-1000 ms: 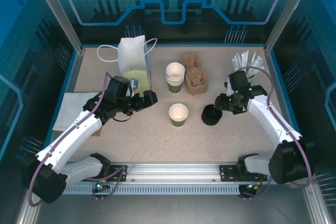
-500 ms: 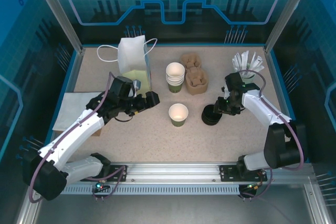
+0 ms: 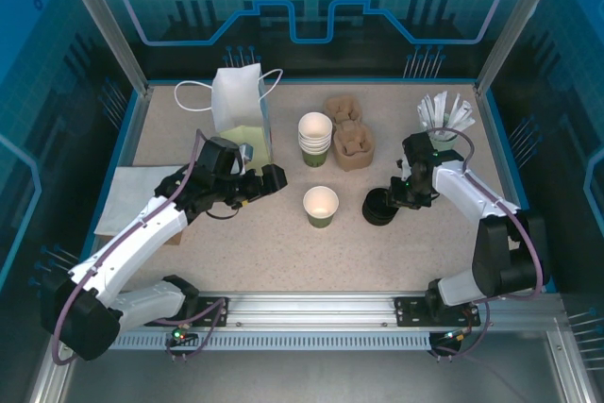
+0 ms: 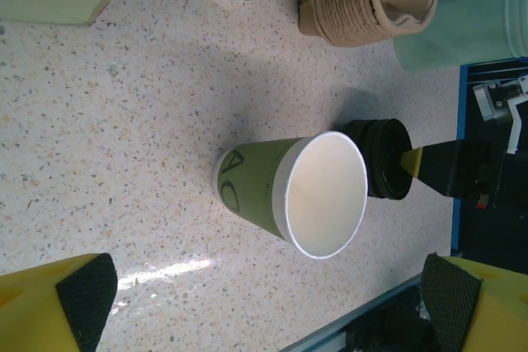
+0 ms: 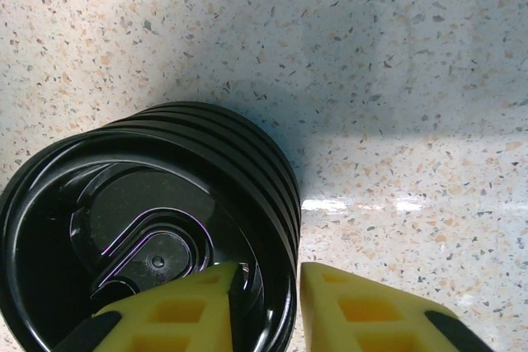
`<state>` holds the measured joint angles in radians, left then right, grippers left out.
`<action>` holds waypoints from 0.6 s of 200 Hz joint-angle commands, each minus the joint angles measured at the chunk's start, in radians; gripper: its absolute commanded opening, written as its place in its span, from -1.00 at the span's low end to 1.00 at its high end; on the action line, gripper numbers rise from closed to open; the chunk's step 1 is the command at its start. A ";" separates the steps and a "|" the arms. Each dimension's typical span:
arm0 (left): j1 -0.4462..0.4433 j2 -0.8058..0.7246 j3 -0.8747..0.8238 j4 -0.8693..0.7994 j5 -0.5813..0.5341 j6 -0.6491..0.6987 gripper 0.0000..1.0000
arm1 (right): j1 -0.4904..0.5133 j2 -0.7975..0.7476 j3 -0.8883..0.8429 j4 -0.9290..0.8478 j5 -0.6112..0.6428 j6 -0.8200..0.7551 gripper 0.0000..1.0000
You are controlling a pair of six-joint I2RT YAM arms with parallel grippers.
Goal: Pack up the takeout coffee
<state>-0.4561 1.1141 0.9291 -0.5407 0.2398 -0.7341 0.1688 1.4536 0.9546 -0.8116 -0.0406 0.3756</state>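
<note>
The takeout coffee cup (image 3: 321,206) stands upright and lidless mid-table, green outside and white inside; the left wrist view looks into its mouth (image 4: 280,191). My left gripper (image 3: 267,179) hovers just left of it, open wide, its yellow fingers far apart with nothing between them (image 4: 268,307). A stack of black lids (image 3: 379,207) sits right of the cup (image 4: 378,158). My right gripper (image 3: 396,197) is down on the stack's right edge. It is pinched over the top lid's rim (image 5: 148,228), one finger inside and one outside (image 5: 276,298).
A white paper bag (image 3: 241,106) stands at the back left. A stack of nested green cups (image 3: 315,139) and brown cardboard carriers (image 3: 349,134) sit behind the single cup. A pale-green cup of white packets (image 3: 444,115) is at the back right. A white sheet (image 3: 132,197) lies left.
My right gripper has come in and down onto the lid stack's edge, and its jaws have narrowed onto the rim. The left arm has shifted only slightly.
</note>
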 commanded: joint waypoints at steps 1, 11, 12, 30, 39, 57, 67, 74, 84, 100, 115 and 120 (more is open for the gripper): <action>-0.012 0.008 0.040 -0.007 0.004 -0.002 0.97 | -0.012 0.000 -0.004 -0.014 -0.001 -0.007 -0.51; -0.012 0.008 0.040 -0.007 0.003 -0.001 0.98 | -0.011 -0.006 -0.001 -0.018 0.002 -0.008 -0.57; -0.012 0.008 0.040 -0.007 0.002 -0.001 0.97 | -0.012 -0.007 -0.001 -0.018 0.002 -0.009 -0.57; -0.013 0.006 0.039 -0.010 0.002 0.001 0.97 | -0.012 -0.018 0.005 -0.028 0.009 -0.013 -0.62; -0.013 0.006 0.039 -0.010 0.001 0.002 0.97 | -0.011 -0.022 0.008 -0.034 0.011 -0.014 -0.63; -0.013 0.004 0.041 -0.011 0.002 0.002 0.97 | -0.012 -0.032 0.014 -0.043 0.009 -0.018 -0.66; -0.013 0.005 0.042 -0.012 0.002 0.002 0.97 | -0.012 -0.037 0.019 -0.047 0.011 -0.019 -0.67; -0.014 0.004 0.042 -0.012 0.001 0.004 0.97 | -0.012 -0.042 0.021 -0.050 0.011 -0.020 -0.67; -0.015 0.000 0.045 -0.014 0.001 0.005 0.97 | -0.011 -0.051 0.027 -0.058 0.016 -0.020 -0.67; -0.014 -0.005 0.049 -0.016 0.004 0.009 0.97 | -0.012 -0.069 0.038 -0.066 0.019 -0.025 -0.67; -0.014 -0.011 0.055 -0.009 0.017 0.016 0.97 | -0.010 -0.094 0.048 -0.070 0.020 -0.032 -0.67; -0.016 -0.014 0.057 -0.002 0.026 0.017 0.97 | -0.012 -0.107 0.049 -0.070 0.019 -0.033 -0.67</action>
<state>-0.4614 1.1137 0.9470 -0.5442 0.2401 -0.7334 0.1688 1.4021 0.9623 -0.8482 -0.0307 0.3630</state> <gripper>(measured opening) 0.987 0.168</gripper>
